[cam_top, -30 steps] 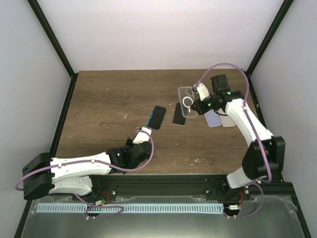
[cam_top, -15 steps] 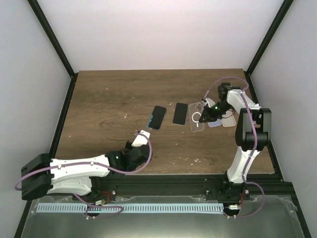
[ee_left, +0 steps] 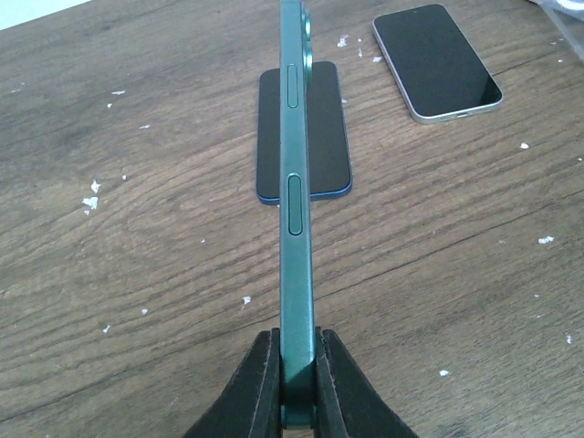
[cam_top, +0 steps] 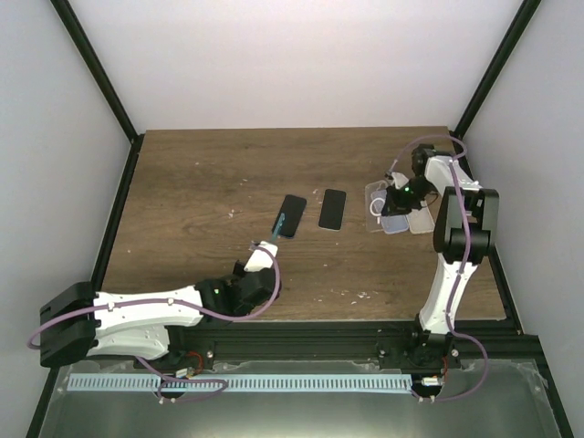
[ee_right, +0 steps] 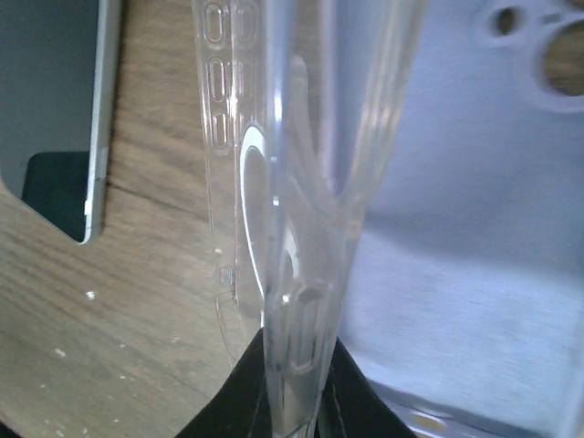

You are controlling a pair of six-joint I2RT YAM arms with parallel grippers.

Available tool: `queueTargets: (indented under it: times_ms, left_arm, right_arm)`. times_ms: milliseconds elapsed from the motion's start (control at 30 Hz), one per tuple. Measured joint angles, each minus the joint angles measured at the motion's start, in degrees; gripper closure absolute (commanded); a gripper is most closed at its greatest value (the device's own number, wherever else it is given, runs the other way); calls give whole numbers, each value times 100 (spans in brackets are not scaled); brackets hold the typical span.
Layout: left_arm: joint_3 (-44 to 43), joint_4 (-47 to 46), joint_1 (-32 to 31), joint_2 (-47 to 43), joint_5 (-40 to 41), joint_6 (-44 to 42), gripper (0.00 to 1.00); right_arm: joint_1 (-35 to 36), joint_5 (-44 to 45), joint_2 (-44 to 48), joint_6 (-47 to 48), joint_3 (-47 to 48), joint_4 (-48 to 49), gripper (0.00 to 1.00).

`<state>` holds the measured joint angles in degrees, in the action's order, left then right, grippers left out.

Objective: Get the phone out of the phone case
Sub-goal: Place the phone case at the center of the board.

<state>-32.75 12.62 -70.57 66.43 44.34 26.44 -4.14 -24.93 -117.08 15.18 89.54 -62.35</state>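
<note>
Left wrist view: left gripper [ee_left: 297,401] jaws were clamped on end of green phone [ee_left: 294,210], held on edge, raised by dark phone [ee_left: 304,137]. Judged stiff, slick, light; pinch flat faces. Right gripper [ee_right: 294,392] jaws pinched clear case [ee_right: 292,182], flexible, well right of dark phone.

A brown wooden table [cam_top: 201,182], flecked with white specks, stands between white walls [cam_top: 292,64]. Black posts [cam_top: 97,68] rise at its far corners.

1. No text, brand, number or sign can be read in any view
2. The phone [ee_left: 294,210] edge and the clear case [ee_right: 292,228] carry no legible marks
</note>
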Motion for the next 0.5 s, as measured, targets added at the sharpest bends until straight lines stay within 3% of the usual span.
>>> queueTargets:
  times_ms: [233,500]
  left_arm:
    - [0,-48,-15,192,-20,2,100]
    - [-7,-68,116,243,214,-485,100]
  right_arm:
    - [-308,192,-22,39,238,28,99]
    - [-260,-1014,-31,442,212,-345,99]
